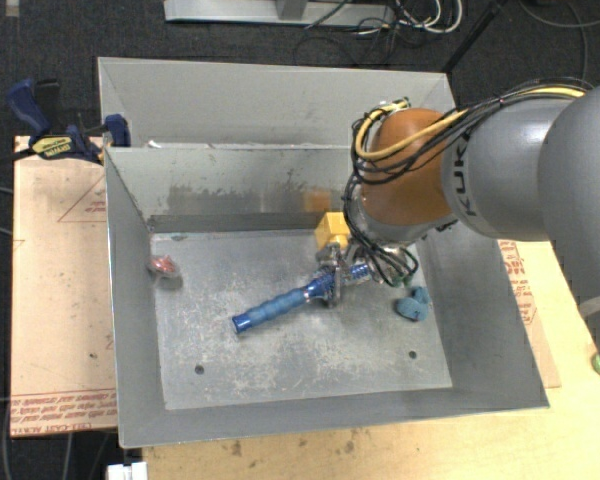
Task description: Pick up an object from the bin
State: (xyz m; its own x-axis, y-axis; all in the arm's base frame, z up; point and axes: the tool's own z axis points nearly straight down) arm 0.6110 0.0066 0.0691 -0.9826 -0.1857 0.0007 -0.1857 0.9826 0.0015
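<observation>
Grey metal bin point(280, 393), sloped walls, flat floor. The floor is scuffed and dull, with pale scratch marks across the middle and two small dark spots toward the near side. The far wall carries a smeared darker band and an orange-tinted patch near its foot.

The arm point(525, 163) comes in from the right, a grey casing with an orange cover point(405, 173) at the wrist and yellow and black cables point(380, 128) looped over it. The gripper point(332, 280) is down at the bin floor, a little right of centre, at the right end of a long blue handled tool point(270, 311). The tool lies flat, slanting from near-left to far-right, its right end right at the gripper. Cannot tell whether the jaws are open or closed, or whether they have hold of the tool; wrist and wiring crowd that spot.

A yellow block point(330, 228) sits just beyond the gripper, near the far wall. A small teal piece point(412, 306) lies to the right, near the gripper but apart from it. A small pinkish thing point(163, 266) lies well apart by the left wall.

The room: dark carpet point(60, 28) around the bin, a grey metal stand base point(250, 6) on the far side, and loose floor cables point(425, 3) beside it.
</observation>
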